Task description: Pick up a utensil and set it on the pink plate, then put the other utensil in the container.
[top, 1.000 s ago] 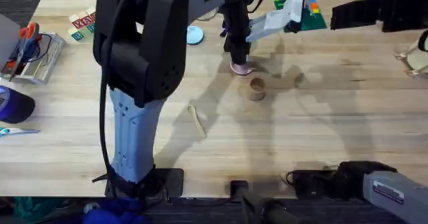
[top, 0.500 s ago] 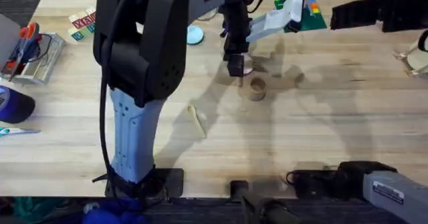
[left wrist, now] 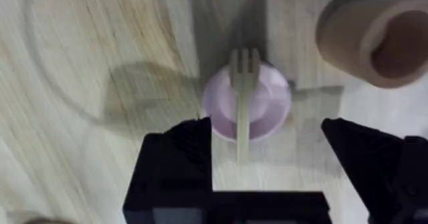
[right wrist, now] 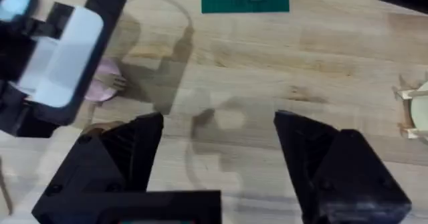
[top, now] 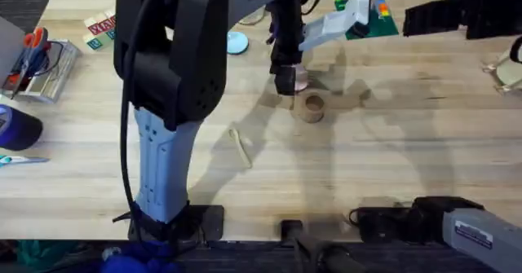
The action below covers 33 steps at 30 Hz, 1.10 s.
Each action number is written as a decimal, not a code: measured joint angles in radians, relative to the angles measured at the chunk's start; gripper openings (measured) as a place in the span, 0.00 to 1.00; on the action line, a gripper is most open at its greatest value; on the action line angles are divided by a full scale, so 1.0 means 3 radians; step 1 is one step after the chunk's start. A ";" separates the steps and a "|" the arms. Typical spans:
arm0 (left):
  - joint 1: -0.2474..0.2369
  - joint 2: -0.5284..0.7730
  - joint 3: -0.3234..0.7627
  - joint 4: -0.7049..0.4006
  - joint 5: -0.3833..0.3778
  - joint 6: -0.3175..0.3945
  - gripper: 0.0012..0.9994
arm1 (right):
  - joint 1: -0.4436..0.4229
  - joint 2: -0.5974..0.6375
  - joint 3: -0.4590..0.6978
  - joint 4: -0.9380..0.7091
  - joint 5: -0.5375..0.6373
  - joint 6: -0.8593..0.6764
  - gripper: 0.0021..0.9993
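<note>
Left of the container (top: 312, 106) and nearer the arm bases: one pale wooden spoon (top: 240, 147), slim-handled, flat on the table (top: 391, 151). Just beside the container, on its far left: one small round pink plate (left wrist: 267, 110), one pale short-tined fork (left wrist: 243, 97) lying across it, handle end past the rim. Above plate and fork: left gripper (left wrist: 267, 144), fingers spread, pinching nothing. One tan cylindrical cup, upright, mouth open. Right of the container, raised over the table: right gripper (right wrist: 221, 150), fingers spread wide, empty.

Pink plate (left wrist: 267, 107), pale fork (left wrist: 244, 97), tan cup (left wrist: 371, 37).
</note>
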 joint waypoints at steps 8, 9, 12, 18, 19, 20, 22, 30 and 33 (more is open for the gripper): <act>0.0069 0.0000 0.0630 -0.0465 -0.0001 -0.0001 0.99 | 0.0000 0.0000 0.0000 0.0000 0.0000 -0.0013 1.00; 0.0083 -0.0001 0.0665 -0.0496 -0.0001 -0.0001 0.99 | 0.0000 0.0001 0.0000 0.0000 0.0000 -0.0011 1.00; 0.0144 -0.0001 0.0718 -0.0565 -0.0001 -0.0001 0.99 | 0.0000 0.0000 0.0000 0.0000 0.0000 -0.0020 1.00; 0.0341 -0.0083 0.0719 -0.0749 -0.0001 -0.0001 0.99 | 0.0000 0.0000 0.0000 0.0001 0.0001 -0.0092 1.00; 0.0390 -0.0127 0.0719 -0.0781 -0.0001 -0.0001 0.99 | 0.0000 0.0000 0.0000 0.0001 0.0001 -0.0102 1.00; 0.0436 -0.0167 0.0720 -0.0808 0.0001 -0.0001 0.99 | 0.0000 0.0000 0.0000 0.0001 0.0001 -0.0109 1.00; 0.0557 -0.0283 0.0720 -0.0887 0.0006 -0.0001 0.99 | 0.0000 0.0000 0.0000 0.0001 0.0001 -0.0114 1.00; 0.1055 -0.0711 0.0720 -0.1100 0.0147 -0.0001 0.99 | 0.0000 0.0000 0.0000 0.0085 0.0001 -0.0126 1.00; 0.1194 -0.0821 0.0720 -0.1143 0.0181 -0.0001 0.99 | 0.0000 0.0000 0.0000 0.0135 0.0001 -0.0126 1.00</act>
